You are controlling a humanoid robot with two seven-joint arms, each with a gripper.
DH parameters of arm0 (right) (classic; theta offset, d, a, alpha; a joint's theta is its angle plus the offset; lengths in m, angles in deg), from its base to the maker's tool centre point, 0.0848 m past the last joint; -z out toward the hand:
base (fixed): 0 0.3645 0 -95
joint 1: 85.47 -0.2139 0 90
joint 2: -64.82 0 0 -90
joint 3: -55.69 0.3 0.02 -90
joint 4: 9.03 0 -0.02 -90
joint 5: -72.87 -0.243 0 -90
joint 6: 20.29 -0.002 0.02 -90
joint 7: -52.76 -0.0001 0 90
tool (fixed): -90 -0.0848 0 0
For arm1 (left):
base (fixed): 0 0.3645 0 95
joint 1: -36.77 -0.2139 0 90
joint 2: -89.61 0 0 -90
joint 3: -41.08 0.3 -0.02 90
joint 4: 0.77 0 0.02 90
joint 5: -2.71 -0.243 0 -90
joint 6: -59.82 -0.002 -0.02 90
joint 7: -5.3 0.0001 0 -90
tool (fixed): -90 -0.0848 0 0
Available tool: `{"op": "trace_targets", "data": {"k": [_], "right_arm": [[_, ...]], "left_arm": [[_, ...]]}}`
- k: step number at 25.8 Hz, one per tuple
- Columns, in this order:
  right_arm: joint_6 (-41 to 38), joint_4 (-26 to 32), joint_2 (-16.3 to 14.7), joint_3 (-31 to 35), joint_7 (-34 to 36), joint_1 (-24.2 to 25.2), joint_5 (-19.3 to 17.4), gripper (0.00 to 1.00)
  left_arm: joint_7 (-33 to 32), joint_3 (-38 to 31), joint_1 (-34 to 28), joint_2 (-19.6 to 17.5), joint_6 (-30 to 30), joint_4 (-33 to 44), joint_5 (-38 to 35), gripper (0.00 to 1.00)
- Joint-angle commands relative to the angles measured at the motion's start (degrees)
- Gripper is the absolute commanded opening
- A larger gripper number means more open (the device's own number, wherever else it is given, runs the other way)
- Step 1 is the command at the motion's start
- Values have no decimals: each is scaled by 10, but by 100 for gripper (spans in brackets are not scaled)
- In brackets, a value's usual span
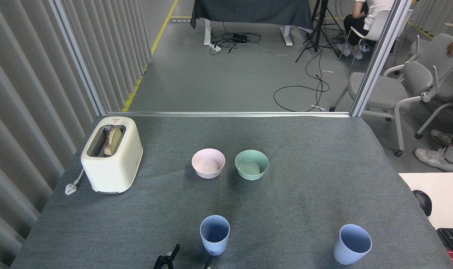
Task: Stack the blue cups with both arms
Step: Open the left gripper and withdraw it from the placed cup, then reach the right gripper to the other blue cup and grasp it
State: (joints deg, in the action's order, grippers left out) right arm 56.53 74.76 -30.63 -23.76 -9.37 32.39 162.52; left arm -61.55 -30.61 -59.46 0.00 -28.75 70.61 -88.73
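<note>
Cups (214,234) (352,243) of pale blue plastic, two alike, stand upright and well apart on the grey-covered bench (308,157), one near the front centre and one toward the front right; neither is nested in the other, so stacking is not yet done. Only one tool (187,259) shows, at the bottom edge just left of and below the centre cup: two thin black fingertips (173,251) spread apart, gripping nothing and clear of the cup wall. Which arm it belongs to is judged to be the left, from its place; the right tool is out of view. Each cup is a thin-walled, tapered, handleless tumbler, likely light, fairly stiff but able to flex at the rim, and smooth enough to slip under a loose pinch. A hold across the wall at mid-height or slightly above, jaws square to the taper, seems safest; a low grip risks tipping. Behind them sit a pink bowl (208,163) and a mint-green bowl (251,164) side by side, apart; a cream toaster (112,154) with bread stands at far left.
</note>
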Motion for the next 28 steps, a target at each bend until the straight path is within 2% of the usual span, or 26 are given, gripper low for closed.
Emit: {"op": "trace_targets", "data": {"k": [1, 4, 7, 11, 15, 18, 21, 28], "right_arm": [[0, 0, 0, 0, -1, 0, 1, 100], [0, -3, 0, 6, -6, -2, 0, 100], [1, -17, 1, 11, -16, -14, 2, 100], [3, -45, 0, 10, -56, -69, 3, 100], [19, -84, -2, 9, -62, -122, 7, 100], [22, -104, -14, 9, -62, -149, 7, 100], [22, -109, -25, 9, -62, -157, 4, 100], [40, -129, -30, 9, -62, -180, 4, 100]], "left_arm": [[0, -27, -56, -23, 1, 64, 0, 100], [-1, -68, -104, -36, 2, 122, 21, 100], [0, -114, -131, -36, 2, 142, 70, 100], [1, -159, -138, -36, 2, 142, 86, 100], [2, -162, -138, -36, 2, 140, 86, 100], [2, -162, -137, -36, 2, 140, 86, 100], [2, -162, -137, -34, 2, 140, 86, 100], [2, -162, -136, -33, 2, 138, 86, 100]]}}
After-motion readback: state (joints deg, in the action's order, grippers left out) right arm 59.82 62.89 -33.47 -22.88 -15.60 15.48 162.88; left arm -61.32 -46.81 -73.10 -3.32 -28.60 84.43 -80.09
